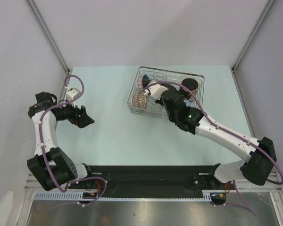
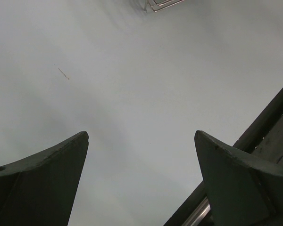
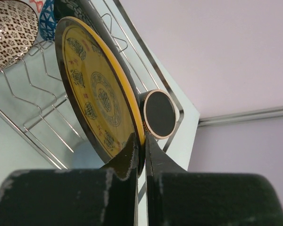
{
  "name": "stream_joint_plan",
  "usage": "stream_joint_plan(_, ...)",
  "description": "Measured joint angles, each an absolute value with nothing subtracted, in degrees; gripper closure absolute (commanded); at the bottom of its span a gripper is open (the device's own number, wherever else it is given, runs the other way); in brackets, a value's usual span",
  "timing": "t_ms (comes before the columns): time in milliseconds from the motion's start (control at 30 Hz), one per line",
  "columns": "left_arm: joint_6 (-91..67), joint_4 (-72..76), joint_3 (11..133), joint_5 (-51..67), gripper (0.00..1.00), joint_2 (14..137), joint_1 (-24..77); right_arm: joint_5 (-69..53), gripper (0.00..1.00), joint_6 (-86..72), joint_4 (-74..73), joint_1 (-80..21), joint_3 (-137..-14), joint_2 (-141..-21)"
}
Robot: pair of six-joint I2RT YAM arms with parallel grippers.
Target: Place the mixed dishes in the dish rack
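The dish rack (image 1: 198, 77) is a silver wire basket at the far middle of the table. My right gripper (image 3: 141, 139) is over it (image 1: 164, 97), shut on the rim of the small yellow patterned plate (image 3: 92, 89), which stands on edge among the rack's prongs (image 3: 19, 94). A dark plate edge (image 3: 78, 5) shows just behind it. The black mug (image 3: 159, 113) sits beside the plate, bottom toward the camera. The beige-pink bowl (image 3: 9, 30) and the blue patterned bowl (image 3: 47, 16) lie in the rack. The light-blue cup is partly visible in the rack. My left gripper (image 1: 87, 117) is open and empty (image 2: 141, 134) above bare table.
Grey enclosure walls with metal corner posts (image 1: 49, 37) close in the table on three sides. A black strip (image 1: 151, 176) runs along the near edge by the arm bases. A corner of the rack (image 2: 162, 4) shows at the top of the left wrist view.
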State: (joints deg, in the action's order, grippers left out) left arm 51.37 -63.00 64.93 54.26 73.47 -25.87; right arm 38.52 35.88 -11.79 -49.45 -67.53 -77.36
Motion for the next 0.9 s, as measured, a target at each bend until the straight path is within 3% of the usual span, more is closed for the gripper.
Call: stream_joint_plan(900, 50.39, -60.18, 62.43, 54.26, 0.00, 73.45, -25.87, 40.71, 1.00, 51.03, 6.83, -50.52, -61.06, -89.91)
